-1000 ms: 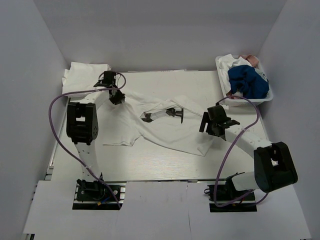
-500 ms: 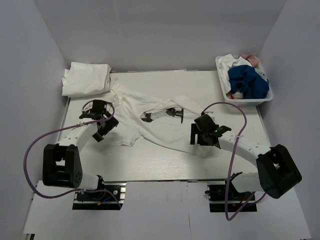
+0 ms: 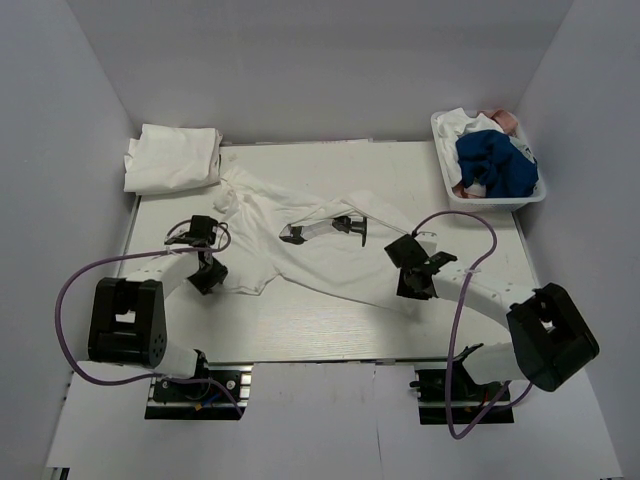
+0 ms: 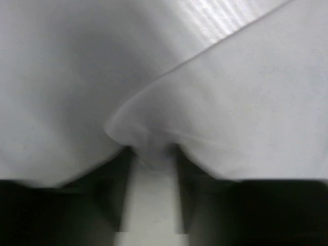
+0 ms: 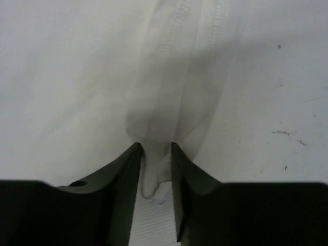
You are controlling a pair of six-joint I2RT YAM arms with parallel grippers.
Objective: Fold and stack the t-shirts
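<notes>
The left gripper (image 4: 151,156) has its two jaws pressed on a little fold of white cloth, and the fold puffs up just past the tips. The right gripper (image 5: 155,154) does the same: its jaws squeeze a thin, stitched edge of cloth, and a small bit hangs down between them. Both bits belong to one t-shirt (image 3: 330,262), which lies spread out in the middle of the table (image 3: 300,330). The left gripper has it by the near left edge and the right gripper by the near right corner, so the shirt stretches between the two. It is white and soft, with lots of wrinkles, and one end reaches up toward the far left corner. A small black-and-white object (image 3: 352,226) shows near its middle. In that far left corner sits a folded t-shirt (image 3: 170,158), also white. At the far right stands a white basket (image 3: 497,203) with a blue cloth (image 3: 495,160) and some other clothes piled in it.
</notes>
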